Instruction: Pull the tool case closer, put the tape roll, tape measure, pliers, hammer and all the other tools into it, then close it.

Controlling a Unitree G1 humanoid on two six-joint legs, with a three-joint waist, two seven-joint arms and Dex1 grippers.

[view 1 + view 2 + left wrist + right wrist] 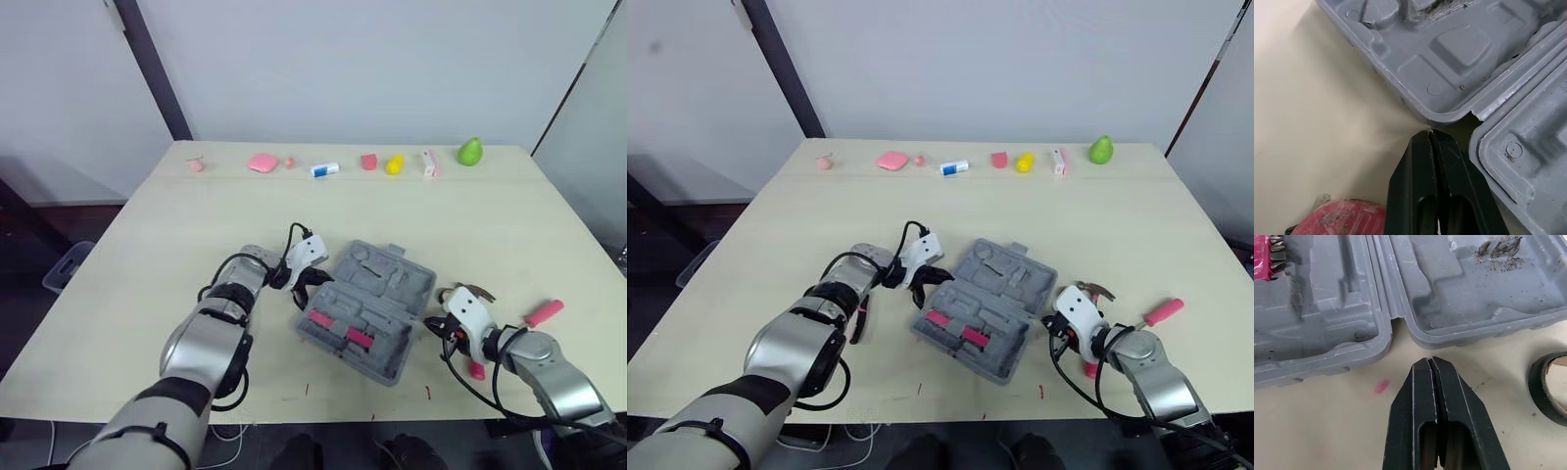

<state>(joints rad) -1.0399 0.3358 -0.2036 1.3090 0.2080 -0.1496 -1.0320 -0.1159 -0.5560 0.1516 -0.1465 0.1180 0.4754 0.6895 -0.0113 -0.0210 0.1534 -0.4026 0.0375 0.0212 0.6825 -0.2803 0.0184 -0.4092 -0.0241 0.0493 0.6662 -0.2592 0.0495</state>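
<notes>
**DESK:** What are we looking at?

**ME:** My two grippers flank a grey moulded-plastic tool case [384, 282], which lies open and flat on the pale cream table [176, 225], near its front edge. My left gripper [1430, 137] has its tip just beside the gap where the two halves meet. My right gripper [1428, 363] points at the same seam from the other side. Both have their black fingers pressed together with nothing between them.

**DESK:** And the tools?

**ME:** Two pink pieces [334, 320] are seated in the near half of the case. A black tape roll [1549, 390] lies on the table just beside my right gripper, and a pink-handled tool [544, 312] lies further out to the right. Near my left gripper is a red film-wrapped thing [1347, 218] that I cannot identify.

**DESK:** What could go wrong from here?

**ME:** As I judge it, closed fingers can only shove. A push at the seam from one side alone would likely spin the case rather than draw it in. It could also tip one half up and shake the pink pieces loose. The case is already close to the front edge, so too long a pull risks sending it off the table. A careless sweep of my right arm could knock the tape roll away.
</notes>
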